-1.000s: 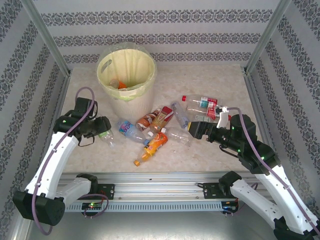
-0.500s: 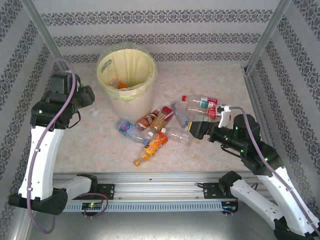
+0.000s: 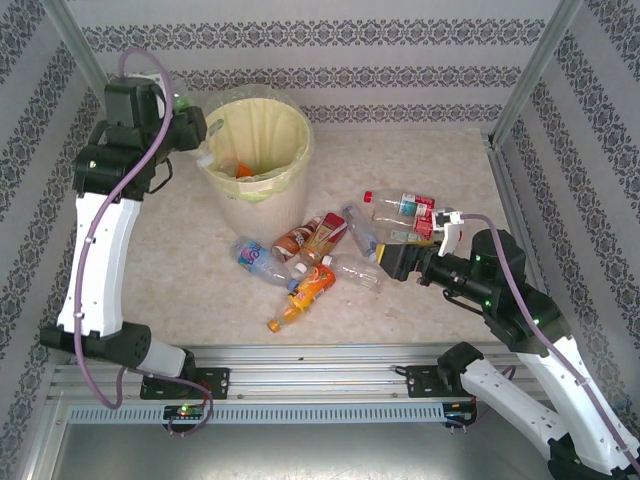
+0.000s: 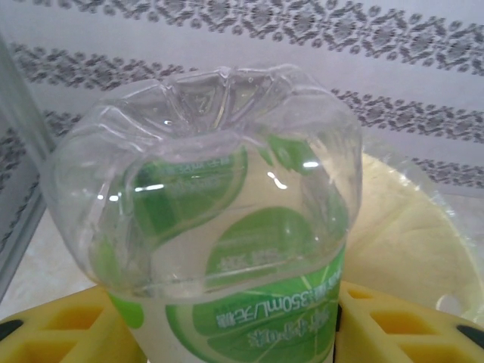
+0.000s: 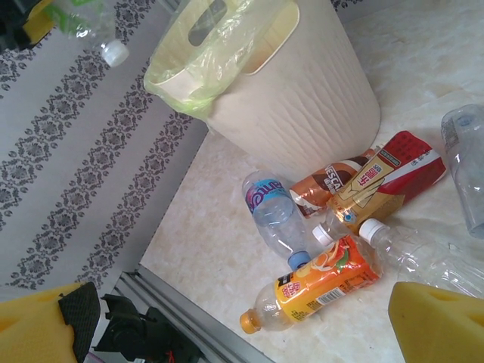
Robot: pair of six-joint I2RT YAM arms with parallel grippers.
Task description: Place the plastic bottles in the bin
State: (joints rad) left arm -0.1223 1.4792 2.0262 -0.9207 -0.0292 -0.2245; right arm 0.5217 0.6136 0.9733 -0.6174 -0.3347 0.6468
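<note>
Against patterned wallpaper (image 4: 318, 34), left end effector (image 3: 192, 128) grips green-label bottle (image 4: 212, 189).

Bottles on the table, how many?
At least 8, clustered right of the bin: blue-label bottle, brown bottle, red-gold bottle, orange bottle nearest, white-capped bottle beside it, clear bottle behind that, red-capped bottle and another farthest right. Others may be hidden.

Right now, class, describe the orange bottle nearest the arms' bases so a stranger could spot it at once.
Start at the cream bin at the back left. Just in front and right of it lies a heap of bottles. The orange bottle is at the heap's near edge: bright orange label and orange cap, while those beside it are clear.
</note>
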